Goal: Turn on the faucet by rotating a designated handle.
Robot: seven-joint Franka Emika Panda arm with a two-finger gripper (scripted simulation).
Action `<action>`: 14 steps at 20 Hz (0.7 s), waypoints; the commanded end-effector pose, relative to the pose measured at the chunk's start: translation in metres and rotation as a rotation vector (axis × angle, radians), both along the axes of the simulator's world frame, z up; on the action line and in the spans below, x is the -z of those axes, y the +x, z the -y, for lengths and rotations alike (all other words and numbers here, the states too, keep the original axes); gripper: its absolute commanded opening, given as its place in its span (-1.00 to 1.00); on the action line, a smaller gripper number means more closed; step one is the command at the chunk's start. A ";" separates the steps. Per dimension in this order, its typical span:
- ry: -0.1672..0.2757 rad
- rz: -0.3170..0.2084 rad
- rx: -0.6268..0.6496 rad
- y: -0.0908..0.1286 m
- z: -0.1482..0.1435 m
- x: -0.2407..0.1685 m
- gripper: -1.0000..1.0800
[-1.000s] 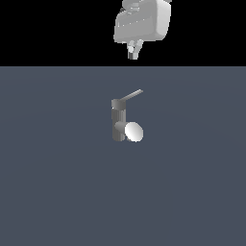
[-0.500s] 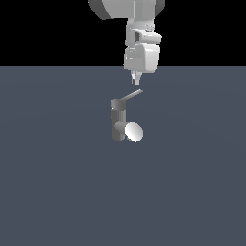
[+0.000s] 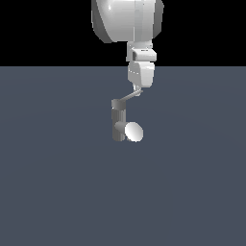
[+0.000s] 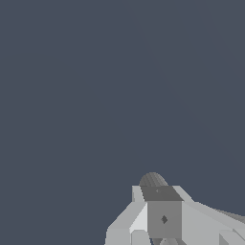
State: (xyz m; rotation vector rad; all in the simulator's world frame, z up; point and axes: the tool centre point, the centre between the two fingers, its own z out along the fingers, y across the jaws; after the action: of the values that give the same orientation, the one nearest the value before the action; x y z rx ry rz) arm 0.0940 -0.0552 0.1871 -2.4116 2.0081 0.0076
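The faucet (image 3: 117, 121) is a small grey upright cylinder on the dark floor, with a stubby spout ending in a white round disc (image 3: 134, 131). Its thin light-grey handle (image 3: 129, 97) slants up from the top cap toward the exterior view's right. My gripper (image 3: 139, 90) hangs straight down from the white arm, and its fingertips are at the handle's outer end, touching or nearly so. The fingers look pressed together with nothing between them. In the wrist view the gripper (image 4: 164, 216) fills the low edge, with a dark grey rounded faucet part (image 4: 152, 180) just beyond it.
The large white arm body (image 3: 127, 19) is above the faucet at the top of the exterior view. A flat dark blue-grey floor (image 3: 57, 182) spreads around the faucet on all sides.
The arm has come down and away from the camera, bringing the fingertips from well above the faucet to the handle's outer end. The faucet and handle have not visibly moved.
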 end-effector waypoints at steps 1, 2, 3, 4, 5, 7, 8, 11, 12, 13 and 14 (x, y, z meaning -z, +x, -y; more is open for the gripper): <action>-0.005 0.001 0.014 0.002 0.001 0.004 -1.00; -0.005 0.001 0.016 0.002 0.001 0.005 -1.00; -0.006 0.001 0.016 0.003 0.001 0.005 -1.00; -0.006 0.001 0.016 0.003 0.001 0.005 -1.00; -0.006 0.001 0.016 0.003 0.001 0.005 -1.00; -0.005 0.001 0.015 0.002 0.001 0.005 -1.00; -0.005 0.001 0.015 0.000 0.002 0.005 -1.00; -0.005 0.001 0.015 -0.008 0.004 0.005 -1.00; -0.005 0.001 0.015 -0.011 0.005 0.005 -1.00; -0.005 0.001 0.015 -0.014 0.005 0.005 -1.00; -0.005 0.001 0.015 -0.017 0.006 0.005 -1.00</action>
State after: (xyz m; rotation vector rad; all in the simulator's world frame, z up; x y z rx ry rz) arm 0.0829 -0.0596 0.1817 -2.3983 2.0265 -0.0029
